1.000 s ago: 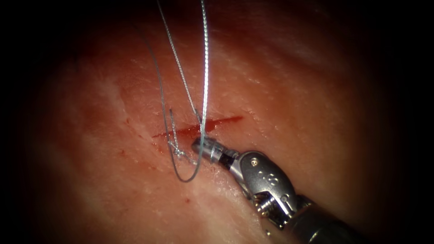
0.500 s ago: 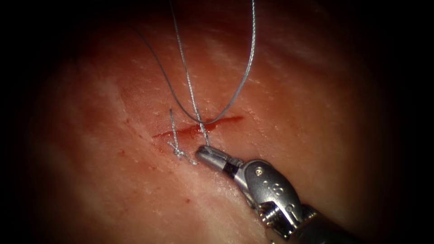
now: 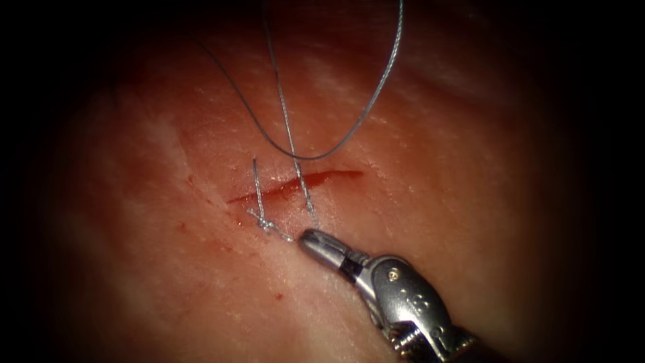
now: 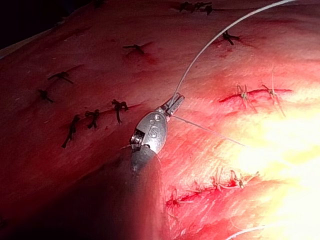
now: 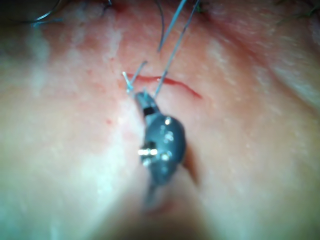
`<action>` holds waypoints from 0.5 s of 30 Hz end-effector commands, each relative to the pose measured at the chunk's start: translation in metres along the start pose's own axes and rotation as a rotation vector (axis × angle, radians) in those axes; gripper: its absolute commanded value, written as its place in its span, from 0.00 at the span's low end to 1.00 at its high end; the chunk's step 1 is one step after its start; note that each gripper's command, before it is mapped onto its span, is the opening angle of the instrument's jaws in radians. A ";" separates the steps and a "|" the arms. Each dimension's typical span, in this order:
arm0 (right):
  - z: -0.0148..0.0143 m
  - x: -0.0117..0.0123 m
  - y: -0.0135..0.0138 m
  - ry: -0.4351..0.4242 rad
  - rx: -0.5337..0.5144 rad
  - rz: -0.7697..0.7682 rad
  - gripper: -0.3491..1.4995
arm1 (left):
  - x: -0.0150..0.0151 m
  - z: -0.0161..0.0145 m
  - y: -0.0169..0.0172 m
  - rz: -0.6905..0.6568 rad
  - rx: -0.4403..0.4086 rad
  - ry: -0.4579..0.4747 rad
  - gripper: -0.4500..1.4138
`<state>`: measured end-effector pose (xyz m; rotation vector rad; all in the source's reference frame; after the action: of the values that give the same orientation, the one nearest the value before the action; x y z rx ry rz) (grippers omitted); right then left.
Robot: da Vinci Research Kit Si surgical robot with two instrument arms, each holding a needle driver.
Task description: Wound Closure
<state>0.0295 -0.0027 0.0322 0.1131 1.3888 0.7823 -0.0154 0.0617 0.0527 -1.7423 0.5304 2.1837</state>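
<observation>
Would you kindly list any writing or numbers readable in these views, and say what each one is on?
No text can be read.
Right tool: faint engraved marks on its clevis body, too blurred to read.
Left tool: small marks on its clevis, too small to read.
Tissue and thread: none.

The thread point(image 3: 306, 156) runs up out of the top of the endoscope view, so its far ends are cut off. The right tool point(image 3: 316, 240) has its shaft cut off at the bottom edge there. In the right wrist view that tool point(image 5: 141, 97) is blurred, and its tip is too small to read. The left tool's point(image 4: 175, 103) shaft fades into dark shadow.
</observation>
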 end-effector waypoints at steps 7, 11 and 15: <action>0.0000 -0.0026 -0.0017 -0.024 0.024 -0.017 0.00 | -0.0006 0.0006 0.0001 0.015 0.007 0.000 0.00; -0.0001 -0.0028 -0.0015 -0.027 0.025 -0.018 0.00 | -0.0008 0.0006 0.0000 0.016 0.009 -0.002 0.00; 0.0001 -0.0026 -0.0013 -0.028 0.022 -0.016 0.00 | -0.0008 0.0006 0.0000 0.017 0.010 -0.003 0.00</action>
<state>0.0296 -0.0053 0.0332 0.1284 1.3678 0.7510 -0.0154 0.0610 0.0533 -1.7320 0.5520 2.1916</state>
